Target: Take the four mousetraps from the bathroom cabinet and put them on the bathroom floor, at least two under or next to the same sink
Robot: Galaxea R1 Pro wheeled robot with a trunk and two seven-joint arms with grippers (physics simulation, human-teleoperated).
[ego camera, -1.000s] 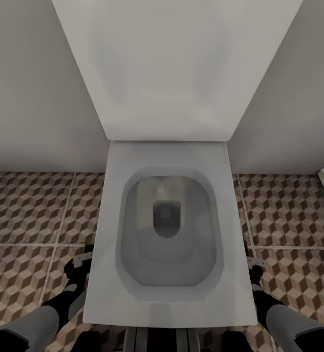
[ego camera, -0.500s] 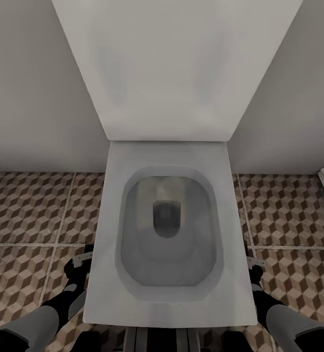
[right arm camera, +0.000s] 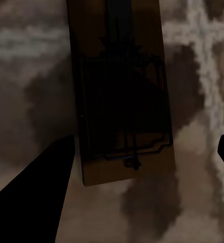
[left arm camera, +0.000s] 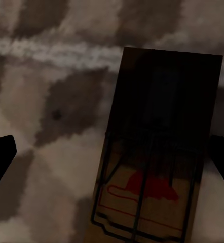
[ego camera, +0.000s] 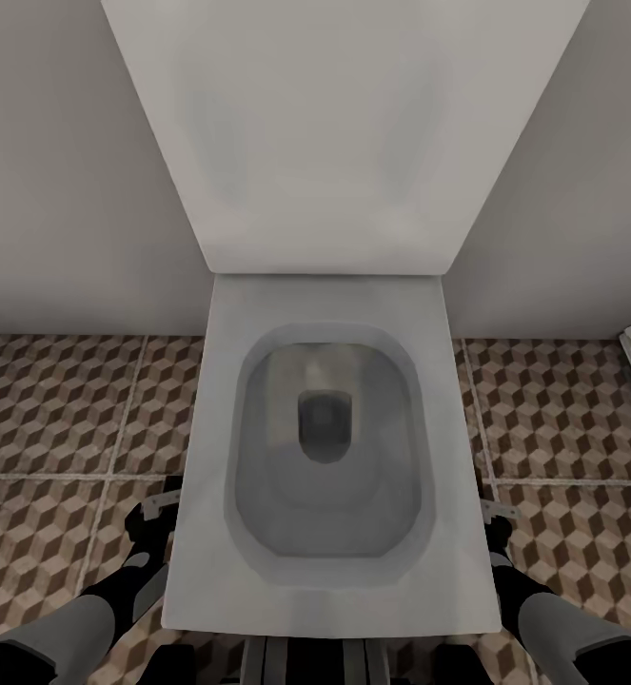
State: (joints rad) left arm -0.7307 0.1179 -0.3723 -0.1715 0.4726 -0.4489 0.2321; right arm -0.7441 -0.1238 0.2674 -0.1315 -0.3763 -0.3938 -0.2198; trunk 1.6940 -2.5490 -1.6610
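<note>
mousetrap, left [left arm camera: 152,152]: flat on bathroom floor [left arm camera: 46,116] between left gripper [left arm camera: 112,162] fingertips, which are spread wide & clear of it; red mark and dark wire visible. mousetrap, right [right arm camera: 122,91]: flat on the tiles [right arm camera: 203,101], wire frame dark, between right gripper [right arm camera: 142,167] fingers, also spread w/ no contact. head view: both arms low, left gripper [ego camera: 155,509] and right gripper [ego camera: 496,518] flanking a white toilet [ego camera: 325,571] (lid up against wall), cube-pattern floor [ego camera: 49,409] either side.
</note>
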